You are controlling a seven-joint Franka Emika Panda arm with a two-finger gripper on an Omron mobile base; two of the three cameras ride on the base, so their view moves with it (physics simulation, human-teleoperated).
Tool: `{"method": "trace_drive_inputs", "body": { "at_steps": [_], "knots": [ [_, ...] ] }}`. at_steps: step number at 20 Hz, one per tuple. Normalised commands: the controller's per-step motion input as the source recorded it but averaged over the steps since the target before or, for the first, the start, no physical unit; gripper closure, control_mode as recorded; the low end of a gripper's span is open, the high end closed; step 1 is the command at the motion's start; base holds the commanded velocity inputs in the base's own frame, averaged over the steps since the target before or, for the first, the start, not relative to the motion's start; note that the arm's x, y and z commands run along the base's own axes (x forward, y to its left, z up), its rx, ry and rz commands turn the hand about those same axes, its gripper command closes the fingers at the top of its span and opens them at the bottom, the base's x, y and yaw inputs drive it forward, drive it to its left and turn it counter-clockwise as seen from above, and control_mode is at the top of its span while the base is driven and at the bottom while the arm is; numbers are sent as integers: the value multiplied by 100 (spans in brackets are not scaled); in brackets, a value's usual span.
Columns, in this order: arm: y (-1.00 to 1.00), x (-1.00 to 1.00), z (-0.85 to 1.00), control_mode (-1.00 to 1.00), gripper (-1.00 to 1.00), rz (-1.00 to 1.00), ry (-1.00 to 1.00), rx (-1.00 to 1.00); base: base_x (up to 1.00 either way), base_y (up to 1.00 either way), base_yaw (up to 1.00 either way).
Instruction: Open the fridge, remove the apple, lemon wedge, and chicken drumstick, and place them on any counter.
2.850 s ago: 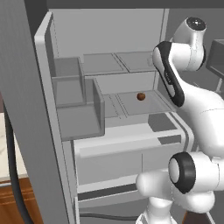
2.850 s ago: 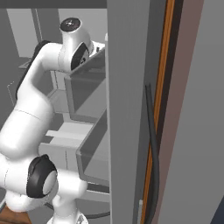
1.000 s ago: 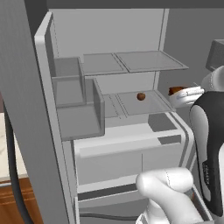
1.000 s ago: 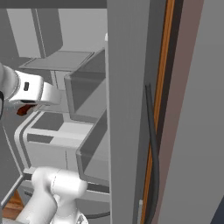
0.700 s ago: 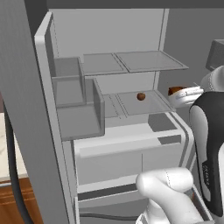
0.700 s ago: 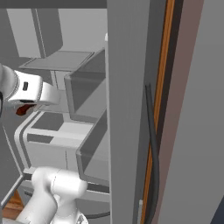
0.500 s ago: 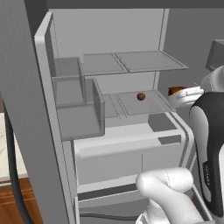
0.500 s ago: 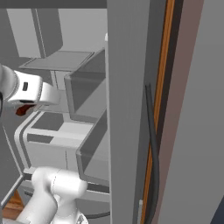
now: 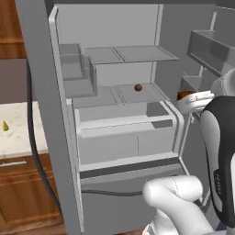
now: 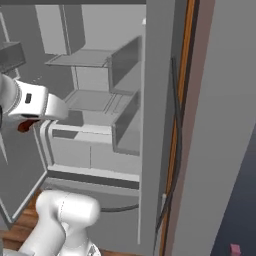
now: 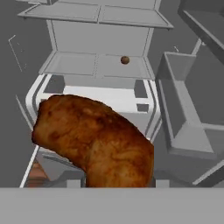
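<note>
Fingers of the white arm's two-finger gripper [image 9: 186,97] are clamped on the reddish-brown chicken drumstick [image 11: 94,139], judging by how it sits right against the hand camera; the tips themselves are hidden behind the meat. In the left base view a dark brown bit pokes out beside the white hand, just outside the right edge of the fridge opening; in the right base view it shows as a red-brown patch under the hand [image 10: 26,124].

Tall grey French-door fridge [image 9: 114,87] stands open, both doors swung wide. Hand sits in front of the shelves, not inside, so it looks like the drumstick is out and in carry, held clear of the shelf edges on the way to a counter.

Small round dark reddish-brown apple [image 9: 138,87] rests on the middle shelf, toward the back, well apart from the gripper. Tiny yellow lemon wedge [image 9: 5,125] lies on the cream speckled stone counter [image 9: 13,137] left of the fridge door, so that one looks already delivered.

Drumstick long axis: in the hand view it runs diagonally, upper left to lower right, thick along most of its length; lower right end is hidden by the grey gripper body, so which end is the narrow one I cannot tell.
</note>
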Motion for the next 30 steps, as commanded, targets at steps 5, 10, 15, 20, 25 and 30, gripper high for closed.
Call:
{"method": "trace_drive_inputs", "body": {
  "at_steps": [5,10,15,20,25,30],
  "knots": [
    [0,0,0,100,100,0,0,0,-81,57,0],
    [0,0,0,100,100,0,0,0,-47,96,0],
    [0,0,0,100,100,0,0,0,-40,100,0],
    [0,0,0,100,100,0,0,0,-21,100,0],
    [0,0,0,100,100,0,0,0,25,89,0],
    [0,0,0,100,100,0,0,0,94,55,0]
  ]
}}
